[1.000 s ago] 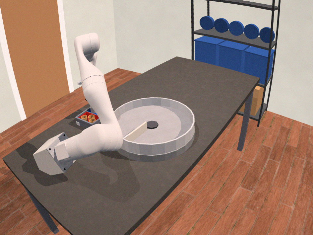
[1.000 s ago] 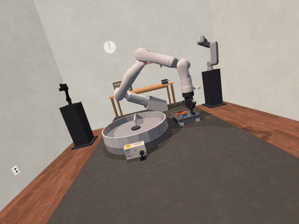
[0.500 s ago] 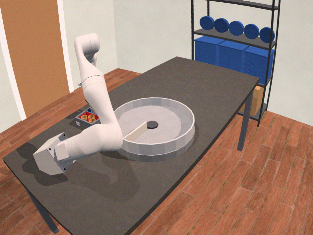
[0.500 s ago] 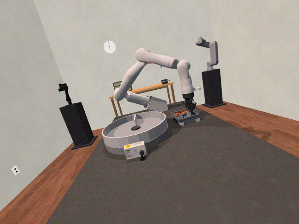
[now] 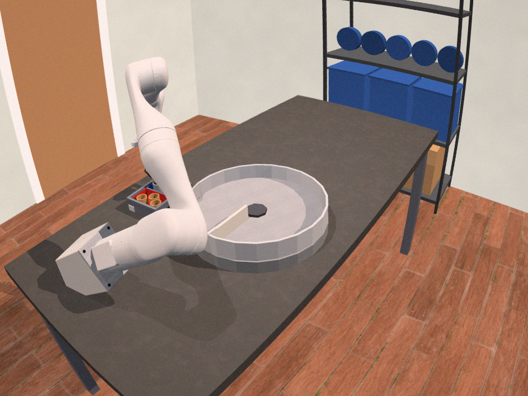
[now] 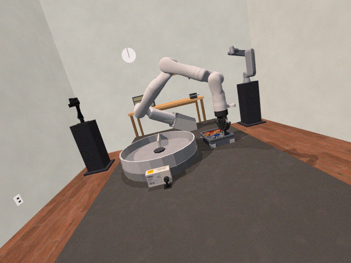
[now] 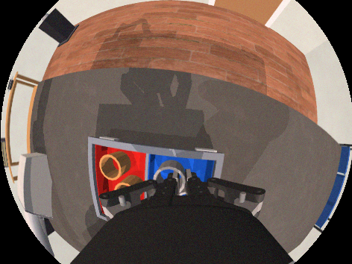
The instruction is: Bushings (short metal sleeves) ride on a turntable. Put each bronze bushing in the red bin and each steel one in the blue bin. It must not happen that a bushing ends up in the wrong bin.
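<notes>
Pedestals number two: one (image 6: 90,147) at the far left bears a small black arm (image 6: 78,110), the other (image 6: 249,102) at the far right a grey arm (image 6: 250,62). Rightward from the left pedestal, on one dark table (image 5: 324,123) (image 6: 215,206) (image 7: 74,112), comes one round turntable (image 5: 273,251) (image 6: 160,163) with one upright divider (image 5: 230,221) (image 6: 158,141) and one dark hub (image 5: 257,210) (image 6: 159,150). At its near side stand one carton (image 6: 153,179) and one small black stand (image 6: 167,182). One white arm (image 5: 166,157) (image 6: 190,70) arches from beyond the turntable over to the right. There, one grey tray (image 5: 147,207) (image 6: 222,141) (image 7: 220,165) holds two bins: the red bin (image 5: 147,191) (image 7: 139,158) on its far side, with three bronze bushings (image 5: 141,200) (image 6: 206,134) (image 7: 124,160) inside, and the blue bin (image 6: 216,135) (image 7: 201,165) on the near side, with two steel bushings (image 6: 211,137) in it. A third steel sleeve (image 7: 180,165) is at the blue bin's right part, its wall clamped between the two fingers of the one gripper (image 6: 224,129) (image 7: 182,175), which points down. Whether that sleeve touches the bin floor, I cannot tell.
</notes>
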Action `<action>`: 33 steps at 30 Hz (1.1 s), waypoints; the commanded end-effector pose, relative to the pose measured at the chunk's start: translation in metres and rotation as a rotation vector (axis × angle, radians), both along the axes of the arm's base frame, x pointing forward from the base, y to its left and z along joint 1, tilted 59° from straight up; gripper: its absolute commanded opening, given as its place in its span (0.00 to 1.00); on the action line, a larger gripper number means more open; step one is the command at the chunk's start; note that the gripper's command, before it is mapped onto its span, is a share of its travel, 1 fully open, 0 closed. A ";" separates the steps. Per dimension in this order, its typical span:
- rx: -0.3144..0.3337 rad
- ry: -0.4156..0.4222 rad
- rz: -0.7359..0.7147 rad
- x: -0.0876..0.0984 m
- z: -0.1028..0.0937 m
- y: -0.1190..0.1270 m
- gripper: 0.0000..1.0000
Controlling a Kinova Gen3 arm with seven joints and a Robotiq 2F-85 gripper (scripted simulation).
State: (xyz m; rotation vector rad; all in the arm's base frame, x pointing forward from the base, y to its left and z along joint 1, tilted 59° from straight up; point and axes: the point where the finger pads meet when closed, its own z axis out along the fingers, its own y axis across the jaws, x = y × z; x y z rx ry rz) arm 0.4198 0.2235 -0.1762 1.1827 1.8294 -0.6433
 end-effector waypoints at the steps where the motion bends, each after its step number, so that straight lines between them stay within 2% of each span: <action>1: 0.000 0.000 0.000 0.001 -0.001 -0.002 0.00; 25: 0.000 0.000 0.000 0.003 -0.004 -0.007 0.00; 26: 0.000 0.000 0.000 0.003 -0.004 -0.007 0.19; 33: 0.000 0.000 0.000 0.003 -0.004 -0.007 0.19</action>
